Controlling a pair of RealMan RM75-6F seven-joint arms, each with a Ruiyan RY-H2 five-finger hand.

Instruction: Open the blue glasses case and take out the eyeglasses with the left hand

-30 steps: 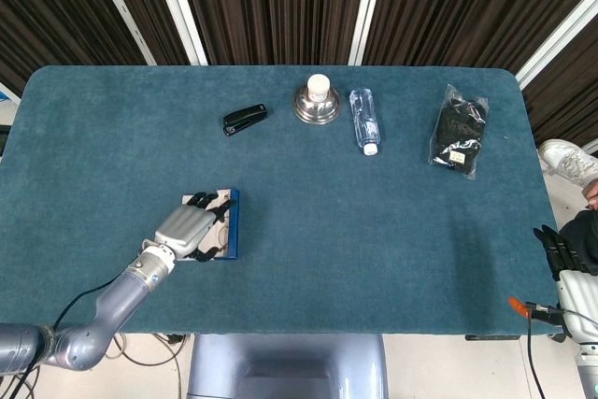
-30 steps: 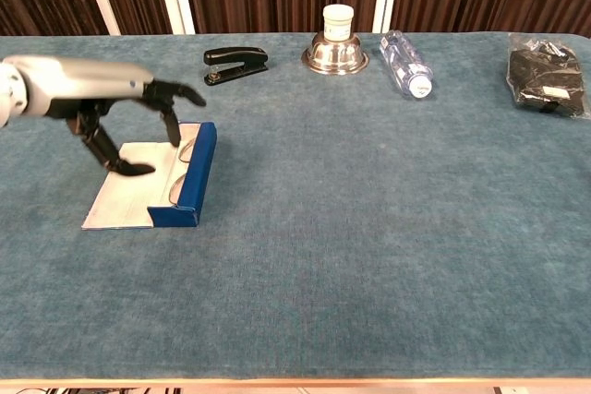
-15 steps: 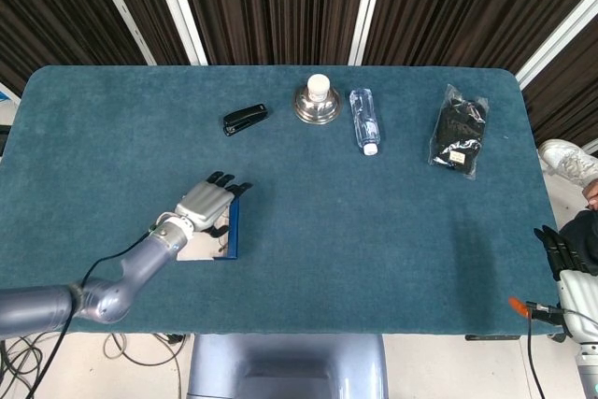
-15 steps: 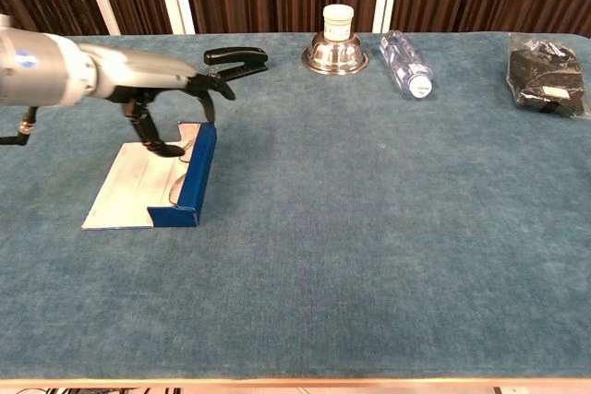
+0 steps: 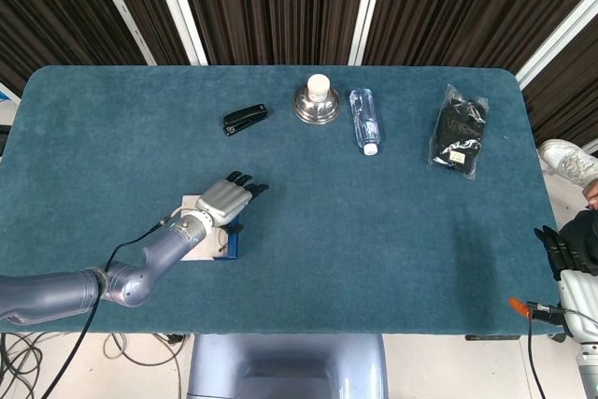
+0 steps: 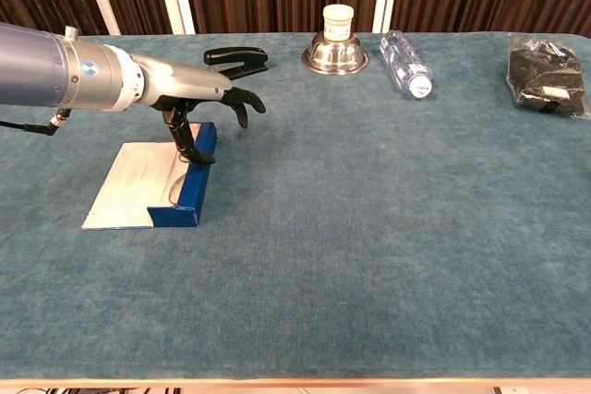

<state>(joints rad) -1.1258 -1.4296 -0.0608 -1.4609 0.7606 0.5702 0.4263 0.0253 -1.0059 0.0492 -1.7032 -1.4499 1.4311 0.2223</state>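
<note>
The blue glasses case (image 6: 191, 193) lies open at the table's front left, its white lid (image 6: 127, 184) flat on the cloth. Clear eyeglasses (image 6: 172, 187) rest inside against the blue wall. My left hand (image 6: 205, 99) hovers over the case's far end with fingers spread and nothing in it. Its thumb (image 6: 188, 143) points down beside the blue wall; whether it touches is unclear. In the head view the left hand (image 5: 229, 200) covers the far part of the case (image 5: 233, 241). My right hand (image 5: 566, 253) hangs off the table's front right corner, fingers straight, holding nothing.
Along the back stand a black stapler (image 6: 235, 62), a metal bowl (image 6: 336, 54) with a white jar (image 6: 338, 18) on it, a lying water bottle (image 6: 405, 64) and a black bagged item (image 6: 547, 75). The teal table edge (image 6: 295, 377) runs along the front.
My left hand has moved right and away from me, from above the white lid to over the blue wall's far end. The case and glasses have not shifted. The right hand is still.
</note>
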